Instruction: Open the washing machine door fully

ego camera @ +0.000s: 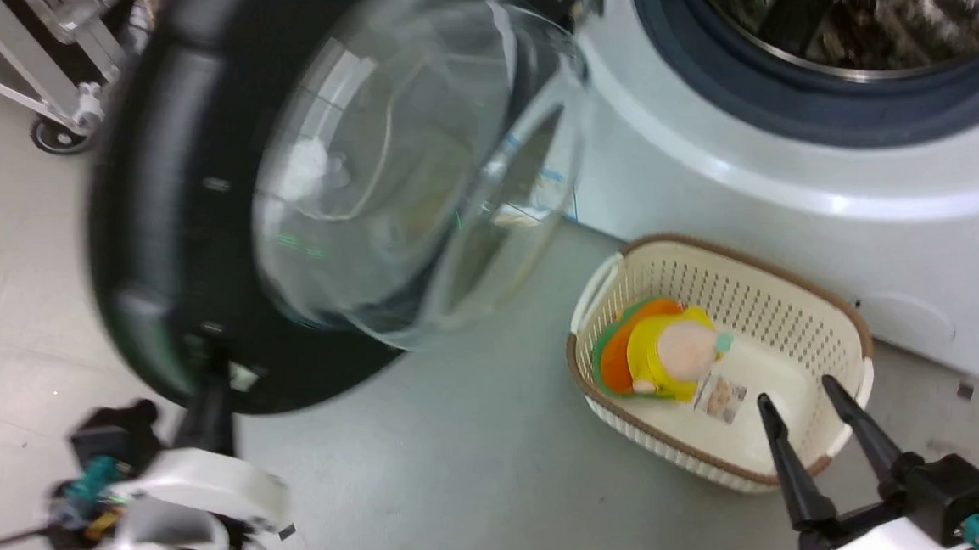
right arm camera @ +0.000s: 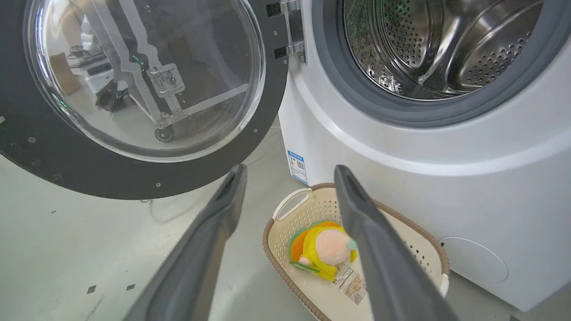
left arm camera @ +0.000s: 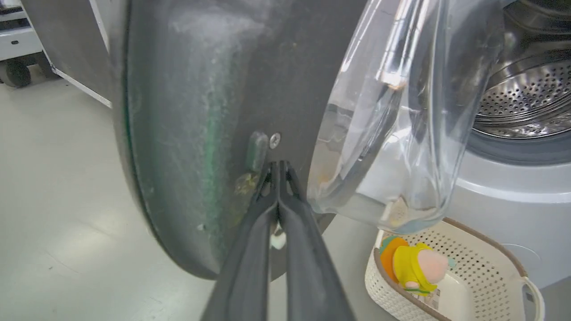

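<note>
The washing machine door (ego camera: 179, 209) is a big black disc with a bulging glass bowl (ego camera: 414, 160), swung out to the left of the white washing machine (ego camera: 791, 197). My left gripper (ego camera: 210, 360) is shut, its tips pressed against the door's inner black rim near a screw (left arm camera: 275, 140). In the left wrist view my left gripper (left arm camera: 279, 166) touches the door (left arm camera: 187, 133) beside the bowl. The right wrist view shows the door (right arm camera: 53, 151) on its silver hinge (right arm camera: 292, 26) and the steel drum (right arm camera: 437, 44). My right gripper (ego camera: 803, 396) hangs open over the basket, and the same gripper (right arm camera: 287, 171) holds nothing.
A cream perforated basket (ego camera: 841, 330) with a yellow and orange plush toy (ego camera: 664, 353) stands on the floor before the machine. A metal wheeled frame (ego camera: 55, 123) is at the back left. A blue label (right arm camera: 297, 166) sits low on the machine's side.
</note>
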Controlling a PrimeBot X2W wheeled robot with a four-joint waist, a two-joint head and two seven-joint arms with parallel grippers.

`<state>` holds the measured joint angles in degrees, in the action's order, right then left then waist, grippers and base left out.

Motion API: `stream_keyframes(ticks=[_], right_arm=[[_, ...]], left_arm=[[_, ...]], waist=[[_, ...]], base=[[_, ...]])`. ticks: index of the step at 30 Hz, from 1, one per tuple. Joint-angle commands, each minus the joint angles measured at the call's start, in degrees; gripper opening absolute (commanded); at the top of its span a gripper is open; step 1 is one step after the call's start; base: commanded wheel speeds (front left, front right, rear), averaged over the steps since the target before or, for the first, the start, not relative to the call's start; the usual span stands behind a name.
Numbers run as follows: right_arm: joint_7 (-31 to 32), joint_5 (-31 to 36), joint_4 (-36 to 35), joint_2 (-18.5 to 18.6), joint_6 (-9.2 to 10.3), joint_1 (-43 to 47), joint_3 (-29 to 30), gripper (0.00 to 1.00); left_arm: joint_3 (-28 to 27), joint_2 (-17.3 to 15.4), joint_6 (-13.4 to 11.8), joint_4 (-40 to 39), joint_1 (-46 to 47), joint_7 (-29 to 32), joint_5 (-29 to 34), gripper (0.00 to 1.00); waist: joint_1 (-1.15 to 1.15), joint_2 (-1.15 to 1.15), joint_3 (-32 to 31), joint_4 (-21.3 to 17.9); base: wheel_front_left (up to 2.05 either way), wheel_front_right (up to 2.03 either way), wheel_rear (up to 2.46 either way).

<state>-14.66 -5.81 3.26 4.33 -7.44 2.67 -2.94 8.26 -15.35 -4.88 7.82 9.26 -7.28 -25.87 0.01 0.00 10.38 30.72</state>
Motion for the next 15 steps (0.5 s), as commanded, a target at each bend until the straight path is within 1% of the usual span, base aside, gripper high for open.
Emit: stream_keyframes(ticks=[1, 4, 5, 11, 15], right_arm=[[0.43, 0.46, -0.72, 1.12, -0.05, -0.98, 0.74, 1.0], [1.4, 0.64, -2.32, 2.28, -0.05, -1.36, 1.29, 1.0], [2.37, 0.7, -3.93, 3.25, -0.05, -1.69, 1.97, 1.0], [3.91, 0.92, -6.47, 4.0, -0.05, -2.02, 2.35, 1.0], [4.5, 0.96, -7.24, 4.19, -0.05, -2.08, 2.23, 1.0]], left_arm=[[-1.21, -2.09, -0.04, 2.2, 1.96, -0.58, 0.37, 0.0], [-3.46, -4.5, 0.53, 5.99, 4.52, -1.49, -0.27, 0.0], [-5.15, -6.52, 1.27, 9.6, 7.32, -2.49, -0.85, 0.0], [-7.57, -8.86, 2.66, 16.71, 13.04, -4.26, -2.32, 0.0], [-8.43, -9.86, 3.49, 20.93, 16.17, -5.27, -2.85, 0.0]], waist=[[-0.01, 0.0, 2.74, -1.25], [-0.01, 0.0, 4.64, -2.38], [-0.01, 0.0, 5.96, -3.16], [-0.01, 0.0, 7.8, -4.18], [-0.01, 0.0, 8.39, -4.71]], base=[[0.0, 0.0, 0.0], [0.0, 0.0, 0.0], [0.0, 0.0, 0.0], [0.0, 0.0, 0.0], [0.0, 0.0, 0.0]])
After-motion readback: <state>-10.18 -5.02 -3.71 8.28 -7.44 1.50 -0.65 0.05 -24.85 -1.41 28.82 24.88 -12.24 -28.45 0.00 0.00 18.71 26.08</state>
